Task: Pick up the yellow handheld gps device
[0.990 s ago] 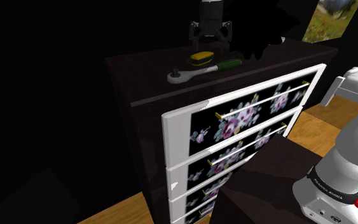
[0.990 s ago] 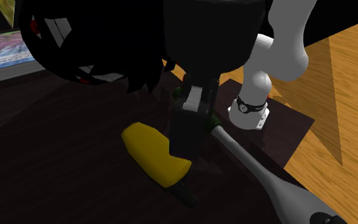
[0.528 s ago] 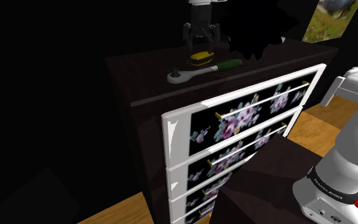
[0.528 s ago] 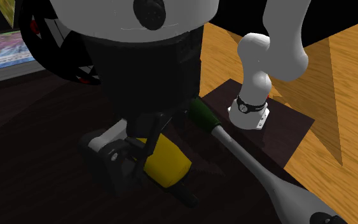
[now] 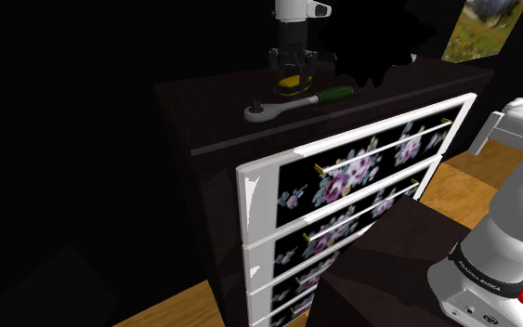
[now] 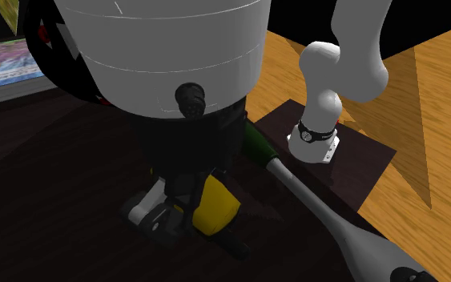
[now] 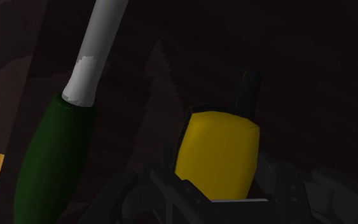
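The yellow handheld GPS device (image 5: 290, 85) lies near the back of the dark dresser top (image 5: 203, 116). It has a black stub antenna (image 7: 246, 92). My black gripper (image 5: 292, 78) comes straight down on it and is shut, with the yellow body (image 7: 217, 153) clasped between its fingers (image 7: 163, 184). In the second exterior view the hand (image 6: 190, 210) covers most of the device (image 6: 215, 204), and only one yellow end and the black tip show. Whether the device has left the surface I cannot tell.
A ratchet wrench (image 5: 278, 106) with a green grip (image 7: 50, 159) and a grey shaft (image 6: 312, 200) lies right beside the device. A dark bushy object (image 5: 371, 42) stands behind. Floral drawer fronts (image 5: 352, 176) sit shut below. The stand (image 5: 389, 269) sits on the wooden floor.
The gripper came down over the GPS device from above with its fingers apart, then shut on the yellow body. The wrench stayed where it was.
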Available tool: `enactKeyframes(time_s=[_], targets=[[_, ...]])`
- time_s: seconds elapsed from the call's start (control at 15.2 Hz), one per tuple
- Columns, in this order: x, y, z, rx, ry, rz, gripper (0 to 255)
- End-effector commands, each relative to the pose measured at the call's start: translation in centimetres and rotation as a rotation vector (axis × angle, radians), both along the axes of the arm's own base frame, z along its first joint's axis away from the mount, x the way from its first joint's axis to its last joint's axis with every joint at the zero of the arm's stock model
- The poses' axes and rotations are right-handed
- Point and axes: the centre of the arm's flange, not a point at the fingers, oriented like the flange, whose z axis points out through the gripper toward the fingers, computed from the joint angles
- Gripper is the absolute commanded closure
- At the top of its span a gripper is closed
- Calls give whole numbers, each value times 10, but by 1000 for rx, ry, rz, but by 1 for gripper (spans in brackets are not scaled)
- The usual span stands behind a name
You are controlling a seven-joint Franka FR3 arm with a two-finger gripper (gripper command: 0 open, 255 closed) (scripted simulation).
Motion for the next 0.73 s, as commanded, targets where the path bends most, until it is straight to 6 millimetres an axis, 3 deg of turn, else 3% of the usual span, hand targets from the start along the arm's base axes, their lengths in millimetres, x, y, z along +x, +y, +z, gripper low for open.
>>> enactKeyframes(time_s=[0.0,0.46,0.66], targets=[[0,0,-1,0,0,0,255],[-1,0,0,0,0,0,255],[-1,0,16,0,0,0,255]])
